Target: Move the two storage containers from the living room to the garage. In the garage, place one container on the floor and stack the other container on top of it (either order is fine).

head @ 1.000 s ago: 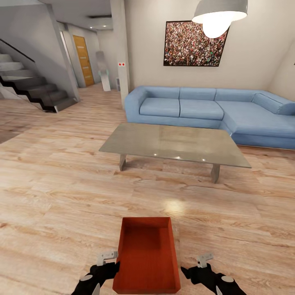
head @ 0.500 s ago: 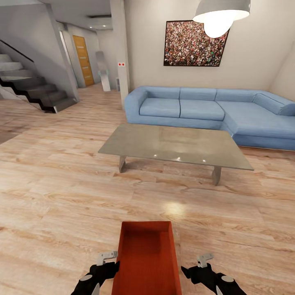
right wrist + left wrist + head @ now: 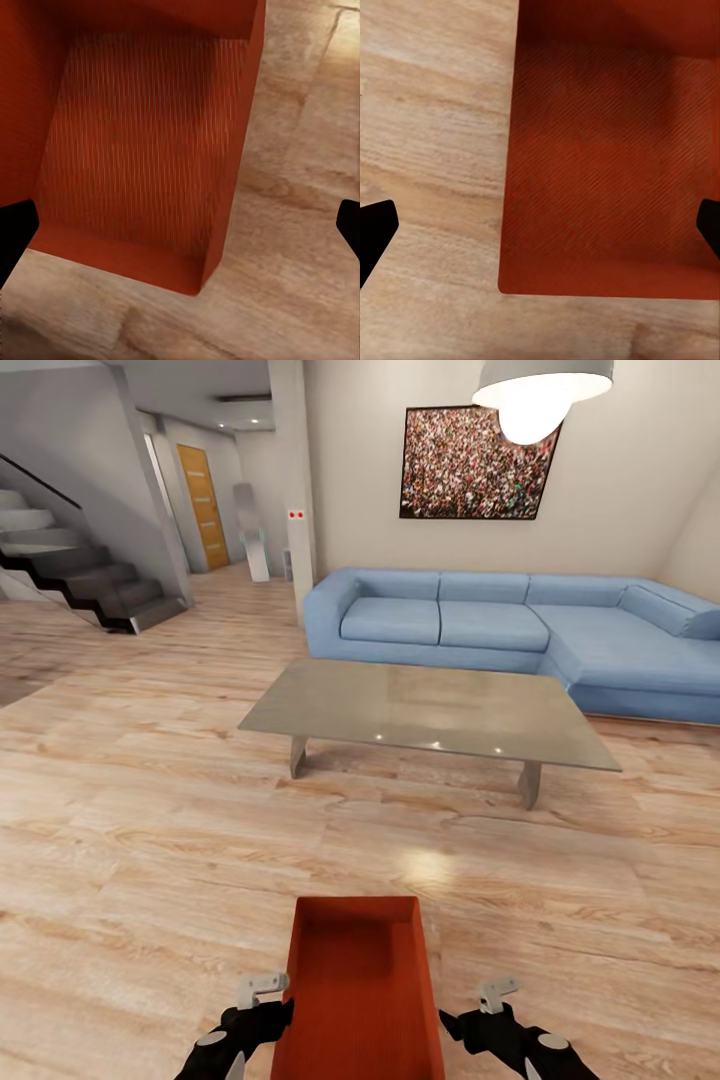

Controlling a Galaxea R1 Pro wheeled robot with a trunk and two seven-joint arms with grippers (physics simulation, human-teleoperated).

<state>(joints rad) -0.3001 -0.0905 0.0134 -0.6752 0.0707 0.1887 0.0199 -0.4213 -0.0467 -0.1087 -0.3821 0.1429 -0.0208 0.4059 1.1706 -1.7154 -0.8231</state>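
While both end effectors, left (image 3: 262,992) and right (image 3: 497,995), gape wide and empty beside an orange-red storage container (image 3: 358,985), light wood plank flooring (image 3: 150,840) stretches toward a grey coffee table (image 3: 430,715) and blue corner sofa (image 3: 520,635).

Both arms end in glossy black wrists with grey oval patches — left gripper (image 3: 262,988) and right gripper (image 3: 498,992) black, with tapered fingers.
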